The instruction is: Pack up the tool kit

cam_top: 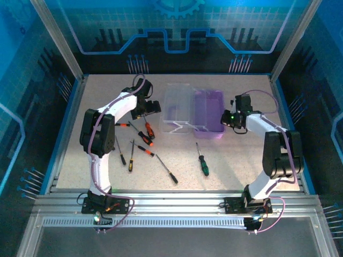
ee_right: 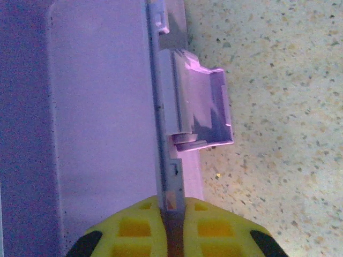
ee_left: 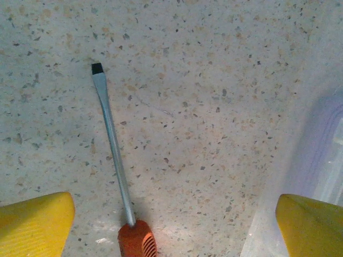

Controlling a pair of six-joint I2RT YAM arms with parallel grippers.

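Yellow rubber fingers [ee_left: 37, 225] of the left gripper [ee_left: 174, 225] stand wide apart and hold nothing. Down between them, on the speckled stone-look table [ee_left: 214, 80], lies a thin screwdriver with an orange handle and a flat silver blade [ee_left: 113, 155]. Its handle end is closest to the gripper, and its dark tip points away from it. No finger touches it. Just beside one finger is the edge of the clear plastic lid [ee_left: 321, 150] of the tool kit.

The right gripper [ee_right: 170, 233] is squeezed tight on the thin side wall of the see-through purple box base [ee_right: 96, 107]. One yellow pad sits on the inside of the wall and the other on the outside. Just ahead of this gripper, a small purple handle [ee_right: 201, 107] sticks out from the same wall, over the table.

Seen from above, the tool kit lies open and flat between the two grippers. The lid is on the left gripper's side and the base is on the right gripper's side, and they join in the middle.

Farther out, toward the arm bases, a green-handled screwdriver [cam_top: 203, 163] lies alone on the table. More slim orange-and-black screwdrivers [cam_top: 131, 155] lie scattered near the left arm, all outside the box.
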